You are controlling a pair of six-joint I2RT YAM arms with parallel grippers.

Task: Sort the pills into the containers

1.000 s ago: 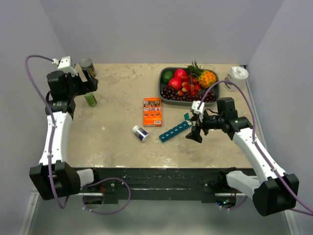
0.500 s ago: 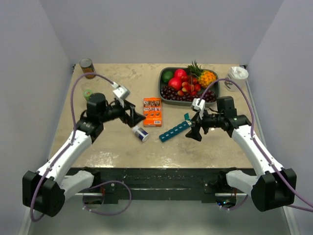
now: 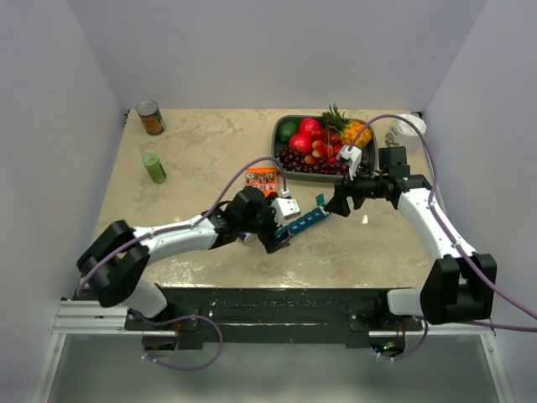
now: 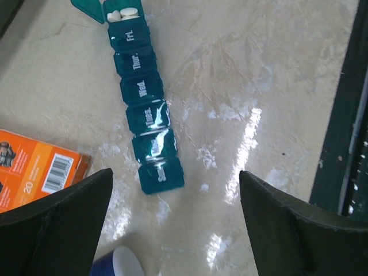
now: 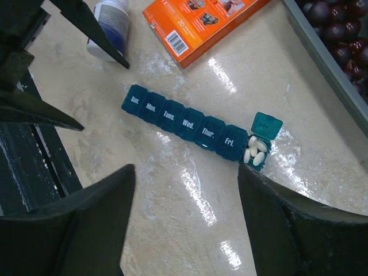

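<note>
Now | L hand (image 4: 175,175) wide open, empty | R hand (image 5: 185,169) open, empty | containers (image 5: 187,125) end one open, pills (image 5: 254,152) in

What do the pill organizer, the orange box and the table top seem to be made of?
The pill organizer looks like glossy teal plastic: lids catch reflections. The orange box is probably printed cardboard: barcode, sharp flat edges. The table top may be polished stone or laminate: mottled beige, bright glare.

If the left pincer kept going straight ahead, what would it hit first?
Most likely the Sun. end of the teal pill organizer, lying between the tips of the open left pincer; depth is unclear.
</note>
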